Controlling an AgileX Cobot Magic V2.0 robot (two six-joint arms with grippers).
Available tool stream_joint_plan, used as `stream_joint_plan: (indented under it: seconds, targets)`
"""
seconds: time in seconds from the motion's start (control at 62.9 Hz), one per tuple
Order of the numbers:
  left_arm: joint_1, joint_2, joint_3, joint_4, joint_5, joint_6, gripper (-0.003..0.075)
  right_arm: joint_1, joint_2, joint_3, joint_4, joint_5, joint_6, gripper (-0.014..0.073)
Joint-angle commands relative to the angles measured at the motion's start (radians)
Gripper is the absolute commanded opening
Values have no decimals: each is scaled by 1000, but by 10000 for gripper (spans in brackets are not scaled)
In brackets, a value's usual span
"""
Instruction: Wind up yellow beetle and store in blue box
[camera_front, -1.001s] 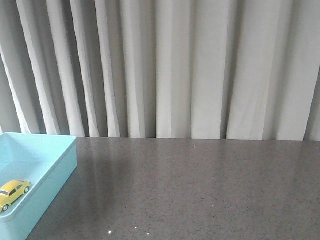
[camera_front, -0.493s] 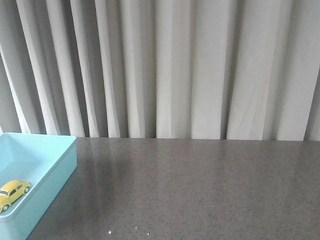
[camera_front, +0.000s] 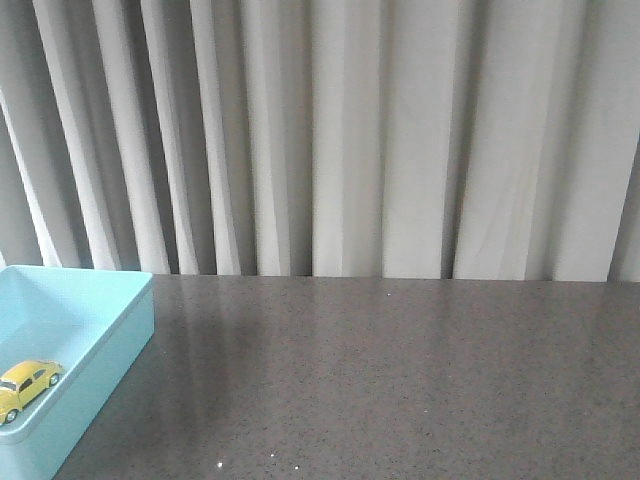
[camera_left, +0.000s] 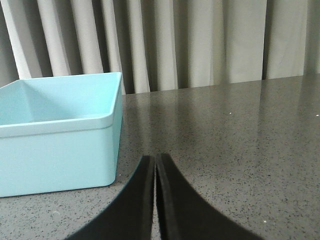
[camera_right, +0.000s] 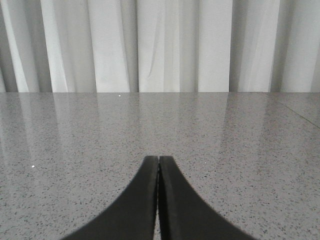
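The yellow beetle (camera_front: 27, 384) rests inside the blue box (camera_front: 110, 340) at the front view's lower left, close to the box's near wall. Neither arm shows in the front view. In the left wrist view my left gripper (camera_left: 154, 159) is shut with nothing between its black fingers, low over the table beside the blue box (camera_left: 60, 150), whose outer wall hides the beetle there. My right gripper (camera_right: 158, 160) is shut and empty too, over bare table far from the box.
A dark speckled stone tabletop (camera_front: 400, 380) stretches to a pale pleated curtain (camera_front: 350, 130) along its far edge. The box stands at the table's left side.
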Motion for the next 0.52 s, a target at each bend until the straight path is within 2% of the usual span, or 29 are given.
stream_joint_plan:
  seconds: [0.0,0.159,0.509]
  targets:
    - [6,-16,-10,-6,-75,0,-5,-3,-8,3,-2,-79,0,-7]
    - [90,-17,-10,-6,-75,0,-5,-3,-8,3,-2,-79,0,-7]
    - [94,-16,-10,-6,-75,0,-5,-3,-8,3,-2,-79,0,-7]
